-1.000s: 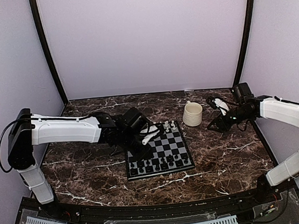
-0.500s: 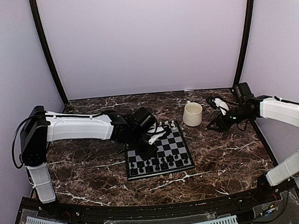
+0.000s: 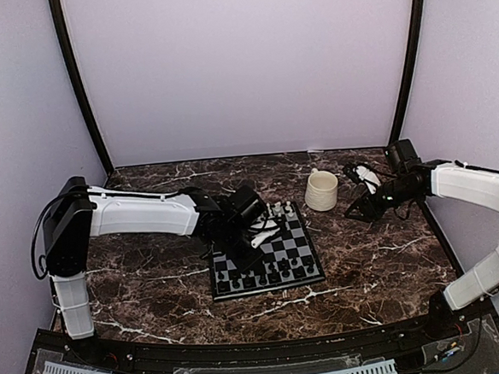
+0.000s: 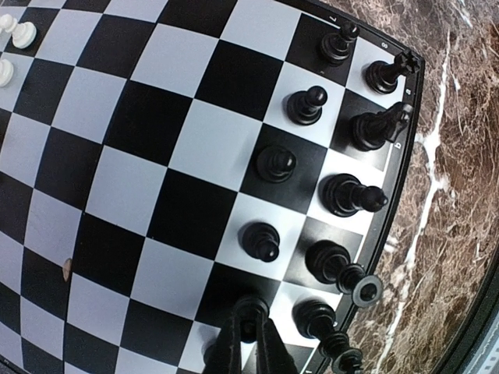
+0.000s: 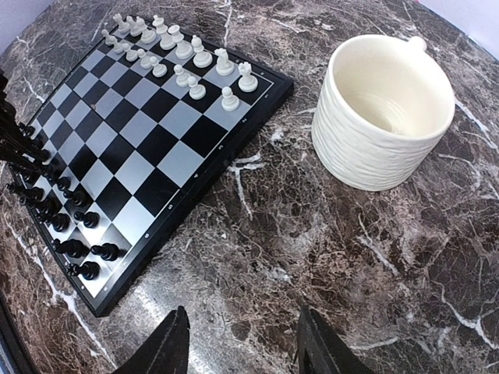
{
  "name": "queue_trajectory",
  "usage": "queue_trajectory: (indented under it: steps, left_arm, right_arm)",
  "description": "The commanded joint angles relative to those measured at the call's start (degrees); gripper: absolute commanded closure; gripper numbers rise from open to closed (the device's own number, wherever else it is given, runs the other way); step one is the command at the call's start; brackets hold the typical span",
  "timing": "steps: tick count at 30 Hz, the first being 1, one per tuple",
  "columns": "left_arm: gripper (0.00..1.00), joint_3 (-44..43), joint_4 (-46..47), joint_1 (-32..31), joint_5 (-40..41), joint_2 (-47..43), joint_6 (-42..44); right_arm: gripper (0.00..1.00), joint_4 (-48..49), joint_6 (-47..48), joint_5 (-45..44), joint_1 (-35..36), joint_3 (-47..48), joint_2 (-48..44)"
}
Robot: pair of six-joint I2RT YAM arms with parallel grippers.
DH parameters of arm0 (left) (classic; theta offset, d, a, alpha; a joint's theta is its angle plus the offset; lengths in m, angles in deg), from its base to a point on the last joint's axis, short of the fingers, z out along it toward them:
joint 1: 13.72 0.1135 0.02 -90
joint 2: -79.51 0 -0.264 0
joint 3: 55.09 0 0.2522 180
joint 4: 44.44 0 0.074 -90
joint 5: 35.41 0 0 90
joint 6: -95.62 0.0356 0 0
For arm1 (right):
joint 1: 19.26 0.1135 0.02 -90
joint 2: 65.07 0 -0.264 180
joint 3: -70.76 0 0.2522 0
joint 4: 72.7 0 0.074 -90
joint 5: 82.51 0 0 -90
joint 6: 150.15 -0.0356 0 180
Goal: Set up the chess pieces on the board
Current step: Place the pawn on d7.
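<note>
Left gripper (image 4: 249,333) is over the middle of the near side of the small black-and-grey checkered chessboard (image 4: 148,125). It is pinched narrow on a tiny black pawn (image 4: 249,313), held upright with the head poking out just ahead of the fingertips. Can't tell whether its base touches the square.

Key relation: the pawn lies straight down the finger line, within the black pawn row. Four more black pawns (image 4: 274,164) run away from it, parallel to the board's near edge, with the black back-rank pieces (image 4: 351,195) just beside them along the border. Any set-down or release has to be vertical, because the neighbours are close on two sides.

White pieces (image 5: 179,58) are lined up on the far edge and are not in the way.

Right gripper (image 5: 244,315) is spread wide with nothing between the fingers. It hangs over the dark marble surface (image 5: 257,234), beyond the cream ribbed ceramic mug (image 5: 382,113) and well apart from the board.

The left arm is clearly nearer, so this move is its job.
</note>
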Motion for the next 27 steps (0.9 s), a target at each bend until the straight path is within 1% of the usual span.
queue_trajectory:
  steps: [1,4,7,9,10,12,14,21,24,27]
  left_arm:
    - [0.99,-2.1,-2.3,-0.3,-0.5,0.6,0.6]
    - [0.98,-2.2,-2.6,-0.4,-0.1,0.8,0.6]
    - [0.93,-2.4,-2.9,-0.4,0.4,1.1,0.6]
    - [0.88,-2.6,-3.2,-0.5,0.5,1.2,0.5]
    - [0.83,-2.7,-3.4,-0.6,0.5,1.3,0.4]
    - [0.77,-2.9,-3.8,-0.7,0.8,1.2,0.4]
    - [0.75,-3.1,-4.1,-0.8,1.0,1.2,0.4]
    - [0.73,-4.2,-4.6,-0.9,1.6,0.8,-0.1]
    - [0.71,-4.3,-4.5,-0.9,2.1,-0.6,-0.2]
    - [0.69,-4.5,-5.4,-0.9,4.8,-3.2,0.6]
  right_arm:
    - [0.52,1.0,-0.4,1.3,0.0,1.9,0.2]
    - [0.52,1.1,-0.3,1.3,-0.1,1.8,0.2]
    - [0.51,1.1,-0.3,1.3,-0.1,1.8,0.2]
    - [0.51,1.1,-0.3,1.4,-0.1,1.8,0.3]
    - [0.51,1.1,-0.3,1.4,-0.1,1.8,0.3]
    - [0.51,1.1,-0.2,1.5,-0.1,1.8,0.4]
    - [0.51,1.0,-0.3,1.5,-0.1,1.9,0.4]
    - [0.51,0.8,-0.3,1.7,0.0,2.0,0.1]
    - [0.51,0.4,-0.3,1.8,-0.1,2.3,-0.3]
    - [0.51,-1.2,-0.3,1.5,-0.1,4.0,-0.4]
